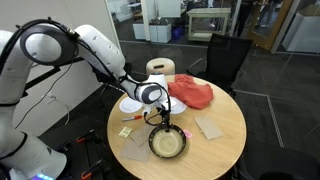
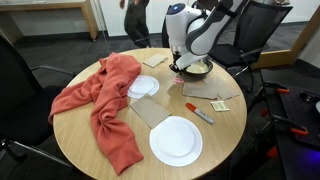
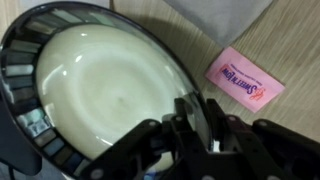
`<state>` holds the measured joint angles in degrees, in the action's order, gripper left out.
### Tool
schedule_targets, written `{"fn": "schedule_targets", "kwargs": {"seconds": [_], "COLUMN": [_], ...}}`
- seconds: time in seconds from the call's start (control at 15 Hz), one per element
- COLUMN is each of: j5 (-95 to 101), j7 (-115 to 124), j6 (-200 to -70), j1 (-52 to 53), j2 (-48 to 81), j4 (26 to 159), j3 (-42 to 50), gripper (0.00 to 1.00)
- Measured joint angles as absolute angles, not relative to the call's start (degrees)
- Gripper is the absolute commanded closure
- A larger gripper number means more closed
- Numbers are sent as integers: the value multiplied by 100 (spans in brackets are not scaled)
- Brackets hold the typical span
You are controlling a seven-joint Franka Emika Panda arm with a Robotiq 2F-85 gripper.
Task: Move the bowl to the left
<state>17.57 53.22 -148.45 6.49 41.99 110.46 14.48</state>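
Note:
The bowl (image 1: 168, 145) has a dark rim and a pale inside. It sits near the front edge of the round wooden table (image 1: 225, 145). It also shows at the far side of the table in an exterior view (image 2: 196, 68). In the wrist view the bowl (image 3: 110, 80) fills the left and middle of the frame. My gripper (image 3: 190, 120) is closing on the bowl's rim, one finger inside and one outside. The gripper shows in both exterior views (image 1: 164, 122) (image 2: 186, 64).
A red cloth (image 2: 100, 100) lies across the table. Two white plates (image 2: 176, 139) (image 2: 142, 87) lie near it. A pink packet (image 3: 245, 82) lies beside the bowl. A red marker (image 2: 197, 112) and flat cardboard pieces (image 1: 210, 127) are nearby. Office chairs (image 1: 225, 55) surround the table.

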Motion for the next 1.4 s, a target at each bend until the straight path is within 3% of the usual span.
{"fn": "schedule_targets", "kwargs": {"seconds": [0.33, 1.4], "j5": [1757, 1758], "j7": [5300, 5140], "j6": [-14533, -14683], "j1": [667, 995], "j2": [4196, 3970], "j4": [10828, 10704], "j3": [1510, 1378], "gripper": [96, 97]}}
